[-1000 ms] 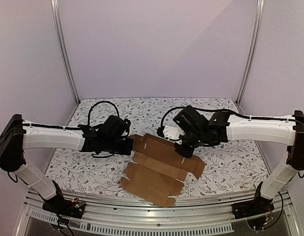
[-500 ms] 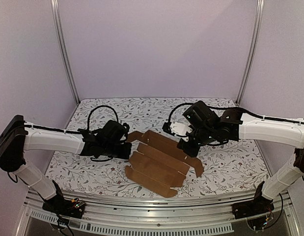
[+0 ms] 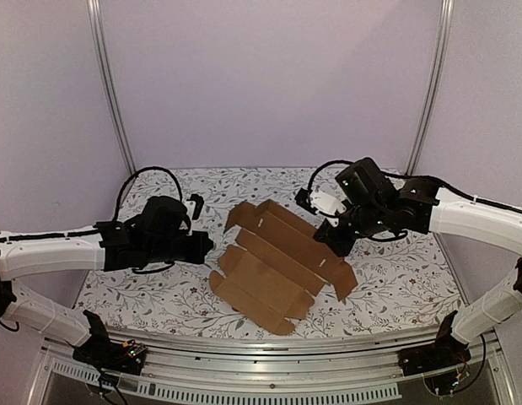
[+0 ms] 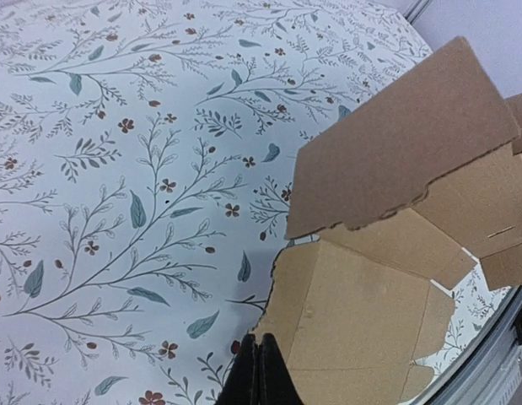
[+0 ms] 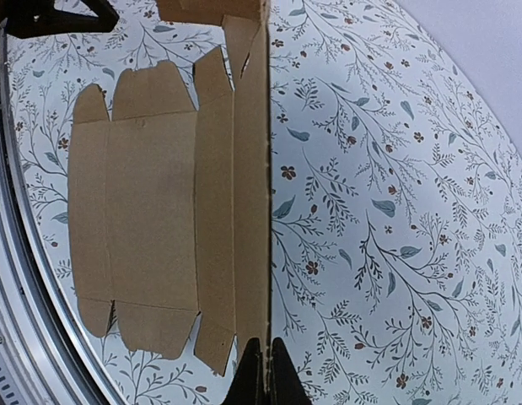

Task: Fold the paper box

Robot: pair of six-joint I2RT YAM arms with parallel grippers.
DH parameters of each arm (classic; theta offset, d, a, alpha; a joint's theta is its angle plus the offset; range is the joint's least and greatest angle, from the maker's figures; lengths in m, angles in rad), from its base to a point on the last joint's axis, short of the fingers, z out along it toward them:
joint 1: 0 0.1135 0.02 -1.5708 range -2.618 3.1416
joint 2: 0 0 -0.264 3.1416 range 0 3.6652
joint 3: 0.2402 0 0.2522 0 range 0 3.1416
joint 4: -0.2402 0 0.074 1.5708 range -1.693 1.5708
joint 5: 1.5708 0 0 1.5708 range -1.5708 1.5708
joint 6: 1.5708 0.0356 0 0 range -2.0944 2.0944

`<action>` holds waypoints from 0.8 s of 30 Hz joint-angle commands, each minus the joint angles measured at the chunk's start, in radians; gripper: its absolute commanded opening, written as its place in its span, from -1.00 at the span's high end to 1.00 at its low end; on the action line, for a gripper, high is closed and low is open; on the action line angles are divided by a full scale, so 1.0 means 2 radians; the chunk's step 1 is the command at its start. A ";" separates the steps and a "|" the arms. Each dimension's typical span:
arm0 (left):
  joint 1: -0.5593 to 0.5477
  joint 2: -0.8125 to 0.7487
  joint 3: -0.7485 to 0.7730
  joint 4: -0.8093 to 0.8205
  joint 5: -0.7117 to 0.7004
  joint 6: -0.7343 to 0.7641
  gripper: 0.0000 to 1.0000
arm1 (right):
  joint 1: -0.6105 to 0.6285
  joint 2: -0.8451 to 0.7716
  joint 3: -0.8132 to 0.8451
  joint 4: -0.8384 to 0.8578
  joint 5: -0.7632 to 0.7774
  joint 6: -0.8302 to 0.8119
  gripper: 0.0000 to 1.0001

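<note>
The paper box (image 3: 265, 274) is a brown die-cut cardboard sheet, mostly flat on the floral table. My right gripper (image 3: 335, 242) is shut on its far long panel and holds that panel raised. In the right wrist view the panel (image 5: 250, 169) shows edge-on, running into my shut right gripper (image 5: 265, 346), with the rest of the sheet flat to its left. My left gripper (image 3: 204, 245) is shut, just left of the sheet. In the left wrist view the left gripper (image 4: 262, 342) is closed on itself at the edge of the cardboard (image 4: 370, 295), with nothing visible between the fingers.
The floral tablecloth (image 3: 395, 287) covers the table. A metal rail (image 3: 261, 346) runs along the near edge, close to the sheet's front corner. Frame posts (image 3: 110, 93) stand at the back corners by the lilac walls.
My left arm has drawn back to the left, away from the sheet. My right gripper has moved right and back with the far panel, which now stands higher.
</note>
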 commanded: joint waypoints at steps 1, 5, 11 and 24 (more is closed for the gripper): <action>0.010 -0.043 -0.017 -0.005 0.015 0.012 0.99 | -0.002 -0.023 -0.007 -0.004 -0.043 -0.005 1.00; 0.013 -0.068 -0.020 0.001 0.035 0.021 0.99 | -0.003 -0.042 -0.008 -0.006 -0.092 -0.019 1.00; 0.025 -0.108 -0.029 0.000 0.066 0.029 0.98 | -0.003 -0.073 -0.013 -0.013 -0.136 -0.033 1.00; 0.035 -0.158 -0.050 0.050 0.196 0.041 1.00 | -0.003 -0.105 -0.014 -0.002 -0.186 -0.043 1.00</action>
